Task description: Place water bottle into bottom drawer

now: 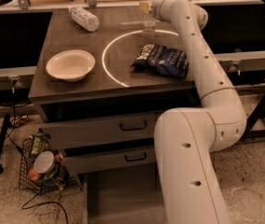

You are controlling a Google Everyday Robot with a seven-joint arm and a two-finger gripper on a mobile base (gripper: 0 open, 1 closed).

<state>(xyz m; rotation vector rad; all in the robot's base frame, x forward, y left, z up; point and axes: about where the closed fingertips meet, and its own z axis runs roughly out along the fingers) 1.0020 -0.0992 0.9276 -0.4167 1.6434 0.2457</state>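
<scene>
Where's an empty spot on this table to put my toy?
Bare wood lies between the bowl and the chip bag, and along the front edge. The back is crowded: the wrapped bottle, the water bottle and the gripper beside it.

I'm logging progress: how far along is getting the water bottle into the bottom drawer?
Done: the bottom drawer is pulled open. In hand: the pincer is at the water bottle, which stands upright at the far edge of the table; I cannot tell whether it is gripped. Left: lifting it, carrying it down and setting it in the drawer.
</scene>
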